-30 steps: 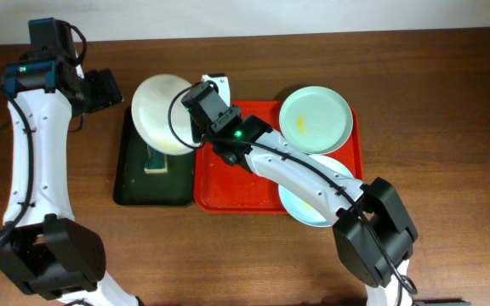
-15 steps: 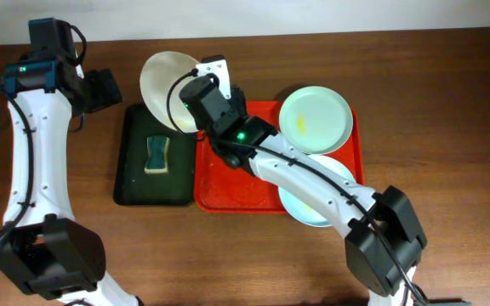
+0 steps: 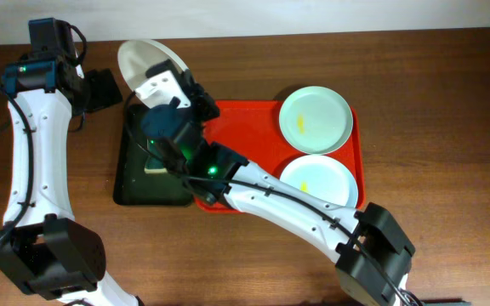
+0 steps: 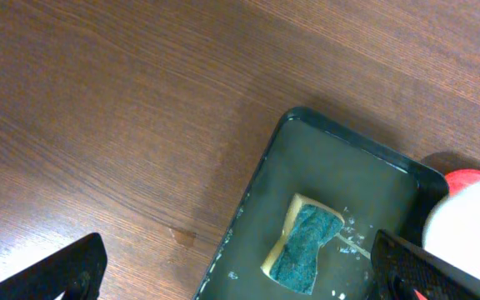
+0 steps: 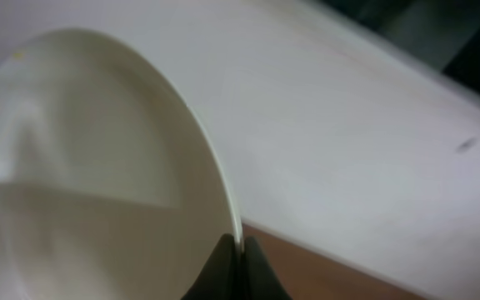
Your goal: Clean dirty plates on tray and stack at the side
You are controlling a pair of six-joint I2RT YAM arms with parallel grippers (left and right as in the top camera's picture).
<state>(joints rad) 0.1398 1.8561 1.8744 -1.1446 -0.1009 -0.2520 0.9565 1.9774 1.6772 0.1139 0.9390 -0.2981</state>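
The white plate (image 3: 143,58) is held up off the table (image 3: 449,76), pinched by its rim in the right gripper (image 5: 232,260). The two dark fingertips are seen pressed together on the plate's thin edge in the right wrist view, with the plate's hollow face turned to the camera and a pale wall (image 5: 348,125) behind it. From overhead, the plate is seen tilted steeply, over the far end of the dark green tray (image 3: 130,183) and just beside the left arm's head. The right arm is stretched long across the scene, from the near right corner to the far left.

On the red tray (image 3: 236,119), two plates are left lying flat in the right half. The far pale green plate (image 3: 315,119) is marked by a small yellow smear near its left side. The near pale green plate (image 3: 320,178) lies just beside it, a yellow spot at its middle, its near edge covered by the arm.

The left gripper (image 4: 238,258) is held with its fingers spread wide and nothing between them, hanging over the left edge of the dark green tray. In the left wrist view, a yellow-and-teal sponge (image 4: 305,246) is seen lying on the wet floor of that tray, with a few white flecks beside it. The white plate's edge is caught at the right of that view.
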